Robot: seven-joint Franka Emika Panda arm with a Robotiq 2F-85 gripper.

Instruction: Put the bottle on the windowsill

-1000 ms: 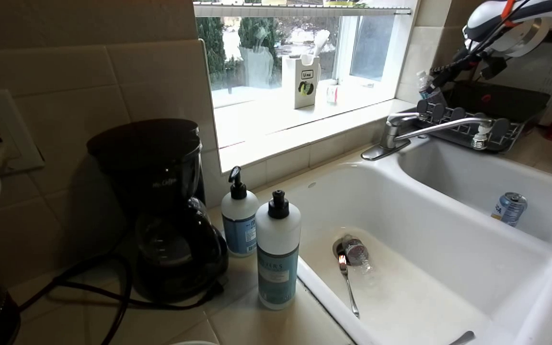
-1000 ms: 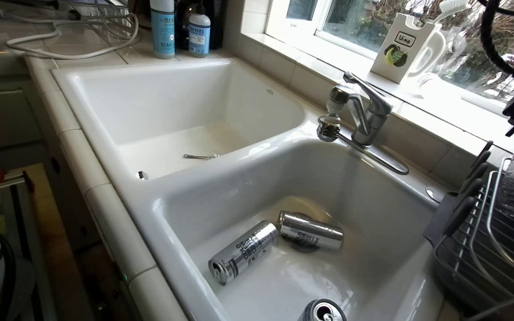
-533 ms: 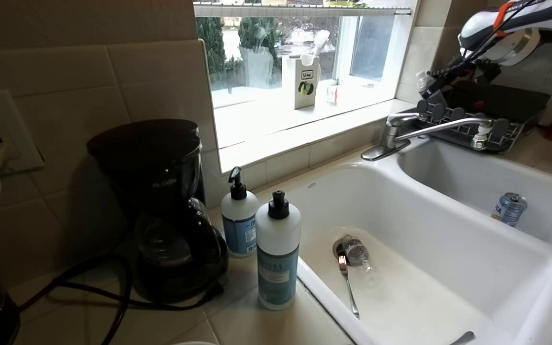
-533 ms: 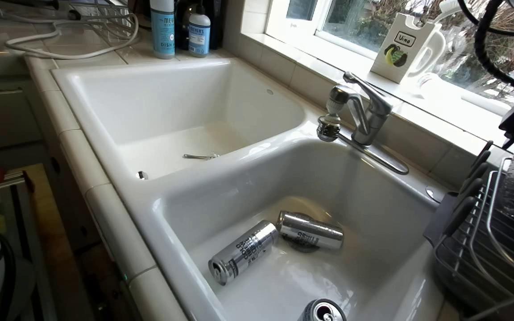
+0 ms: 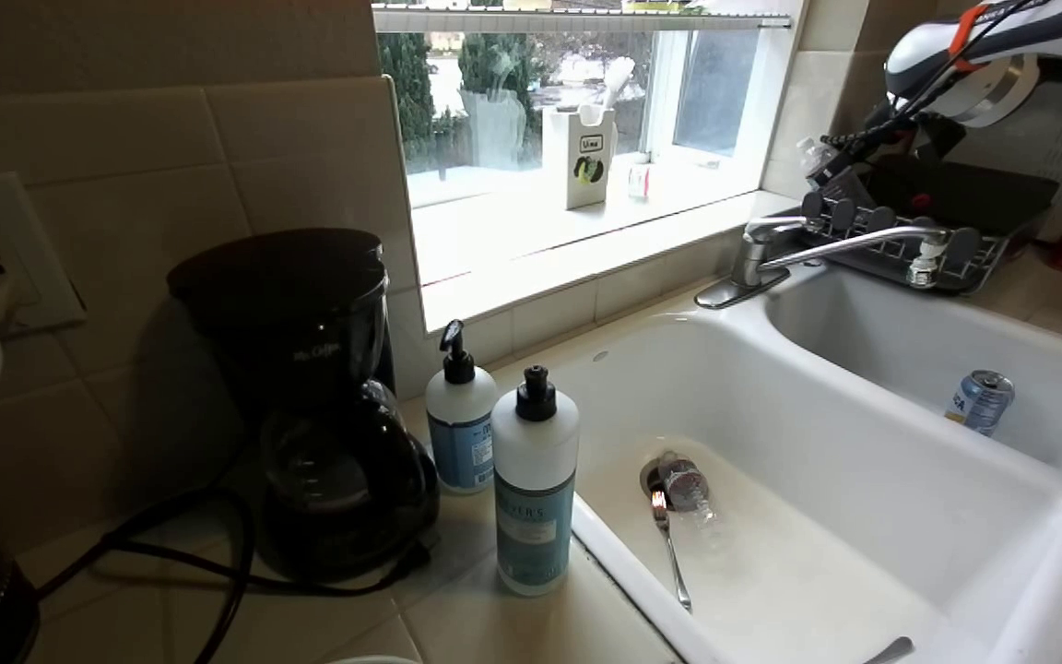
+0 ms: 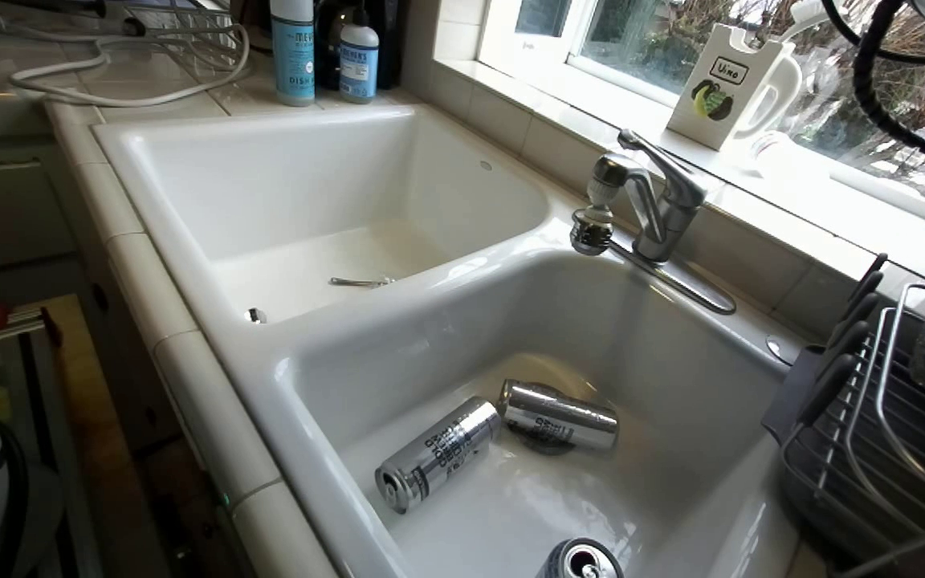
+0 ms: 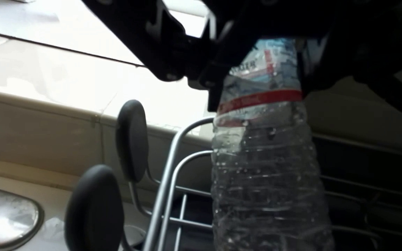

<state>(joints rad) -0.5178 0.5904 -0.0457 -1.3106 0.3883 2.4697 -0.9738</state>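
Where the clear ribbed plastic bottle (image 7: 267, 164) is: at the silver wire dish rack (image 6: 832, 490), leaning in an exterior view; whether its base touches the wires, I cannot tell.
Black two-fingered gripper (image 7: 258, 87): clasping the bottle, one finger to each side of its red-banded wrap label (image 7: 269, 78).
Bottle walls: thin plastic by the look of them, so probably light and soft, more apt to dent under a hard squeeze than to break.
Ribs: seemingly beaded with water in the wrist view, so the skin may be slippery; contents, if any, I cannot make out.
Label hold: a fair place to take it, I judge, with pressure enough to stop swivelling but not to crumple it.
Flat white windowsill (image 5: 531, 263): bottle not set down there yet; so light a thing could tip if let go while leaning, so righting it first seems wise.
White box-shaped pitcher with fruit print (image 6: 723, 92): on the windowsill, best given a wide berth.
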